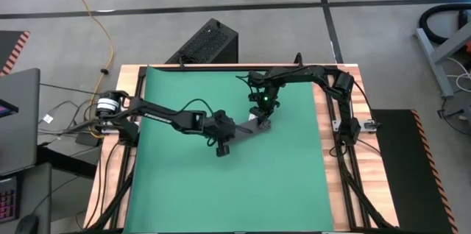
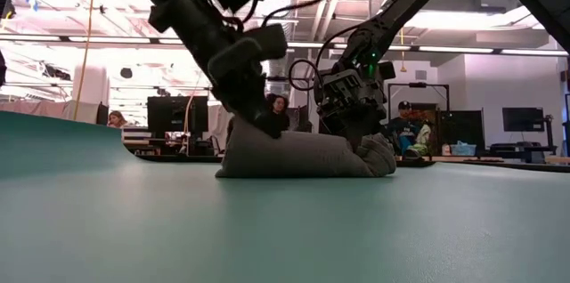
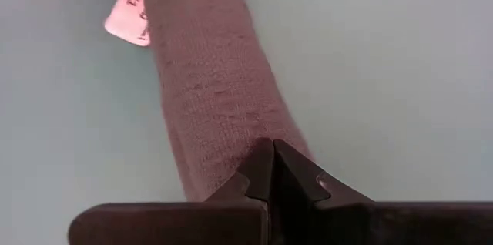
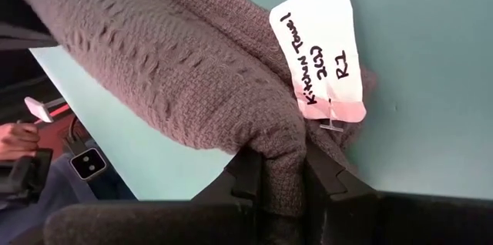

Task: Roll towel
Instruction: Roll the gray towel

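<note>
High view: the towel (image 1: 249, 125) lies as a small dark bundle near the middle of the green mat (image 1: 184, 190), with both arms meeting over it.
Left gripper (image 1: 234, 127): at the towel's left end; in the left wrist view its fingertips (image 3: 269, 169) are pressed together at the end of the rolled cloth, though whether they pinch any fabric cannot be told.
Right gripper (image 1: 263, 121): at the towel's right end; in the right wrist view its fingers (image 4: 246, 174) are clamped on a thick fold of the knit.
Towel shape: in the low view the towel (image 2: 298, 157) is a low, rounded log resting on the mat, already largely rolled up, looser at its right end.
Tag: a white paper tag (image 4: 320, 48) with handwriting hangs at the right end, raised off the mat.
Handling: likely light, soft and limp, with a coarse waffle weave that should grip well and not slip; it will sag and unroll if let go unevenly.
Where to hold: probably best at the two ends of the roll, on the outer layer of cloth and not on the tag, which could tear off.
Progress: judged near the end of rolling.
</note>
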